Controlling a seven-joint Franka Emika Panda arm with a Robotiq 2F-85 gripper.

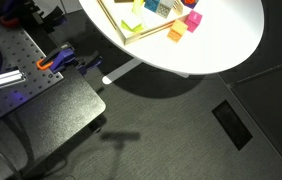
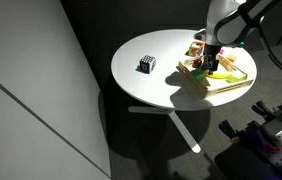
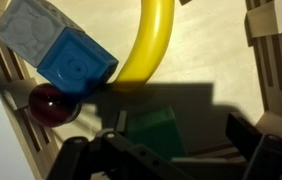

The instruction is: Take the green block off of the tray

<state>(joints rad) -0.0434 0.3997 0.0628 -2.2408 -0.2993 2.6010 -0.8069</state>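
Mostly shadowed green block (image 3: 163, 128) (beneath gripper (image 3: 173, 160))

Lit bench, dark room, soft pictures.
Standing here, I see overhead light strike the white bench (image 2: 146, 92) hard, so it glares almost blank around the end effector (image 2: 211, 66), while the floor (image 2: 121, 150) well away from it sinks into gloom; both exterior views are coarse and low in detail. In the wrist view the end effector's own shadow lies dark across the pale tray (image 3: 216, 50) just ahead of it, dimming the green block (image 3: 156, 130); the yellow curved piece (image 3: 156, 40) beyond stays brightly lit, and the fingers (image 3: 81, 160) are blurred.
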